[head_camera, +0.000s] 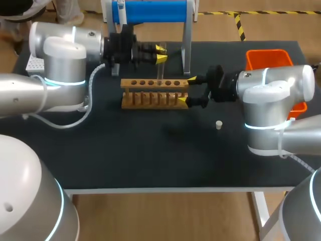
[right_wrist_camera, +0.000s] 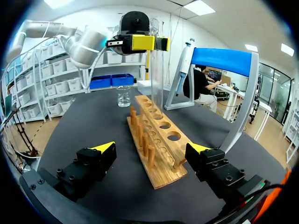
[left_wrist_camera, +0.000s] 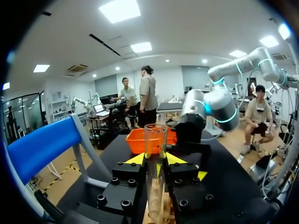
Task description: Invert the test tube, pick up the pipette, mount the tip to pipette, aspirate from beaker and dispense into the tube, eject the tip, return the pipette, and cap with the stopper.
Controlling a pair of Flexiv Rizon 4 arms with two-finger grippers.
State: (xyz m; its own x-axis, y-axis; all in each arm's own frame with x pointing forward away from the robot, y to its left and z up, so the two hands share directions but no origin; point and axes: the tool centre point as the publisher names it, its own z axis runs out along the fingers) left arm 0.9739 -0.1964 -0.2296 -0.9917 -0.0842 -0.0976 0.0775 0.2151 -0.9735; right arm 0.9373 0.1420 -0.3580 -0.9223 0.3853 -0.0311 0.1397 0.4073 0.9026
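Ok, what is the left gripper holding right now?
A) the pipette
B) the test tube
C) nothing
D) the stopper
B: the left gripper's fingers press the clear test tube from both sides, upright at the wooden rack; the stopper lies loose on the table.

No lettering, label or number is legible on anything (the test tube [left_wrist_camera: 155, 140] and wooden rack [head_camera: 155, 93] included).
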